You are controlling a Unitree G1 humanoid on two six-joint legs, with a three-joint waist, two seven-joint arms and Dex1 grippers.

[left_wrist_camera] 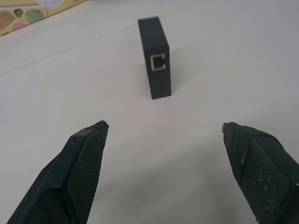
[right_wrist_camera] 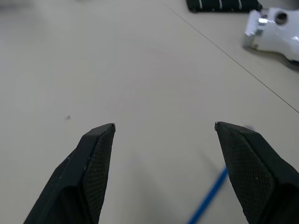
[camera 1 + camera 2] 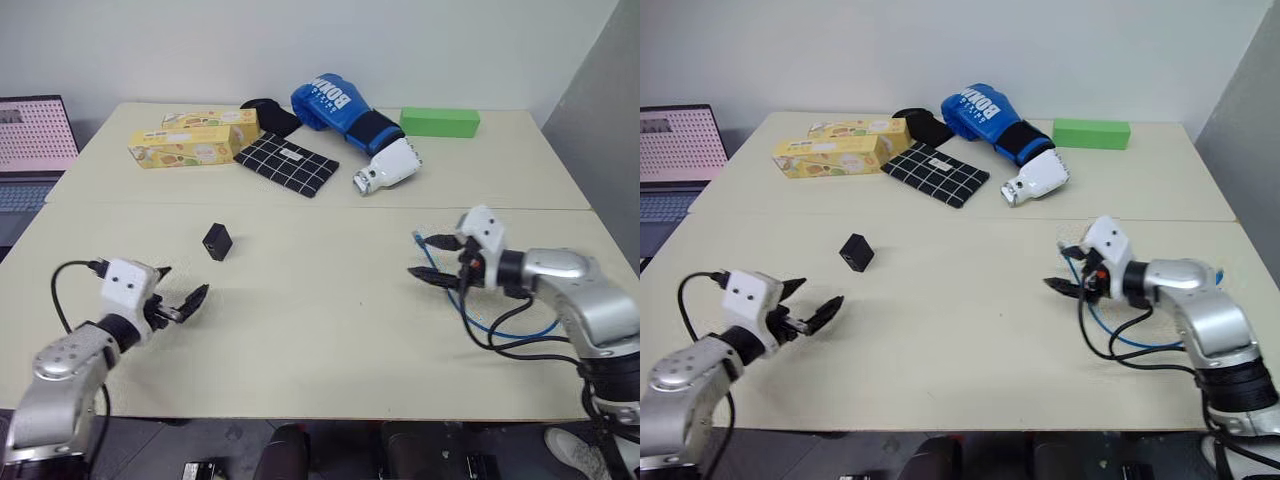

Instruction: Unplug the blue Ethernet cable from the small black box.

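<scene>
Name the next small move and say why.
Probably none on the cable: pull both arms back to rest. The box stands alone with its port empty, and the blue cable lies apart from it by the right gripper. Both that and the left gripper are open, holding nothing, so the unplugging looks done.

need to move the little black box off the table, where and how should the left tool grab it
Grip the small black box across its two broad flat faces, coming level from the port side, where the left tool already faces it with fingers open. It stands on edge, thin and upright, so the narrow width fits between the fingers. The port is empty.
</scene>
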